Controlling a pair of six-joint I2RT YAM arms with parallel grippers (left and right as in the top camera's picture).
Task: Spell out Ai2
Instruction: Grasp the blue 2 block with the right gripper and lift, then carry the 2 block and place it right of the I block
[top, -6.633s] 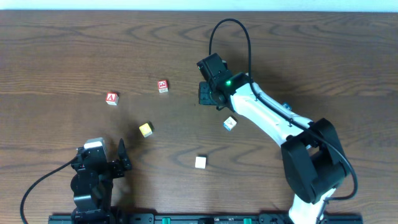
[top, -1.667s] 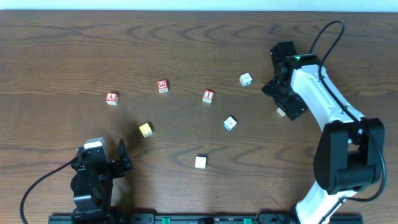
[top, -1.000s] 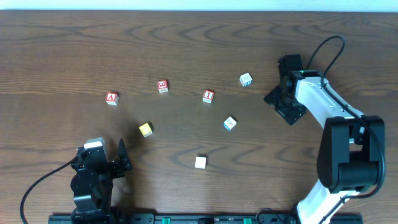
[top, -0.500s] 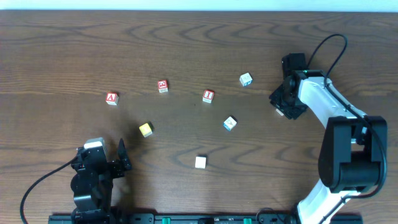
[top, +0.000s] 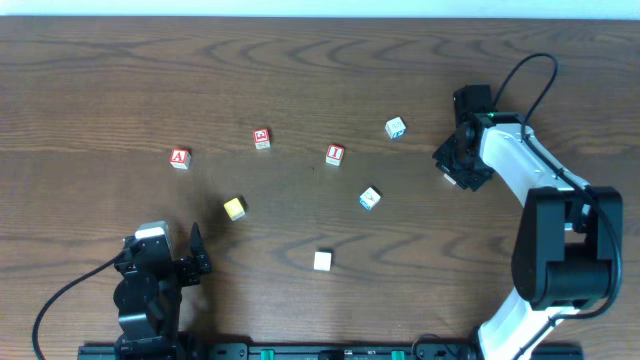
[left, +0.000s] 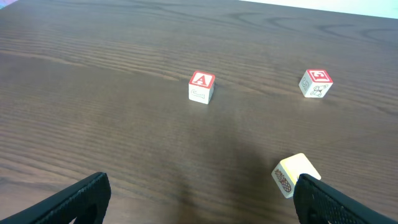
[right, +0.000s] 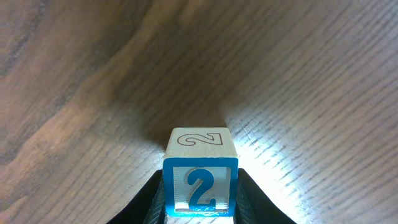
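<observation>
Right gripper (right: 200, 198) pinches cube-shaped, blue-faced 2 block (right: 200, 163); left gripper (left: 200, 186) spread wide, empty, above grained wooden table (top: 100, 80).

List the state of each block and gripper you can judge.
A block: loose, A facing up.
I block: loose, I facing up.
2 block: upright, clamped in right gripper.
yellow block: loose, nothing touching it.
left gripper: open, empty.
right gripper: shut on 2 block.
</observation>
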